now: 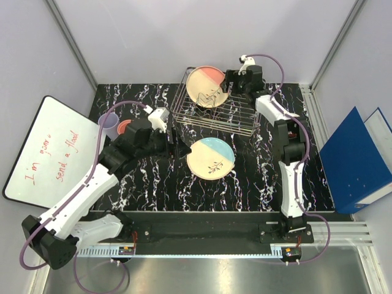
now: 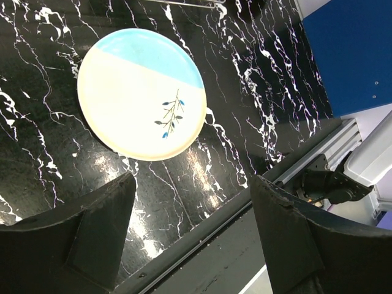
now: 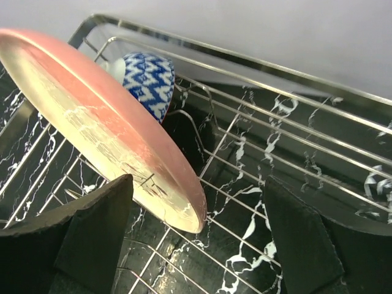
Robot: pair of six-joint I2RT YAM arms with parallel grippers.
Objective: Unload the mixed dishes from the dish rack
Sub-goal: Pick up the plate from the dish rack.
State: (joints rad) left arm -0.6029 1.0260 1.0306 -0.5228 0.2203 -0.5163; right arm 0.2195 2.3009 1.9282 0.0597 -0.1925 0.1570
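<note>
The silver wire dish rack (image 1: 214, 113) stands at the back of the table. A cream/pink plate (image 1: 206, 86) leans upright in it, also in the right wrist view (image 3: 98, 116), with a blue-white patterned bowl (image 3: 150, 79) behind it. My right gripper (image 1: 228, 84) is open, and the plate's lower rim lies between its jaws (image 3: 196, 211) without being clamped. A cream/blue plate (image 1: 210, 157) lies flat on the table in front of the rack. My left gripper (image 1: 177, 149) is open and empty just left of that plate (image 2: 141, 92). A lavender cup (image 1: 109, 124) and a red bowl (image 1: 125, 127) stand at the left. No pink cup shows.
A whiteboard (image 1: 46, 150) with red writing lies off the table's left edge. A blue binder (image 1: 355, 159) lies at the right. A metal rail (image 1: 208, 248) runs along the near edge by the arm bases. White walls close the back.
</note>
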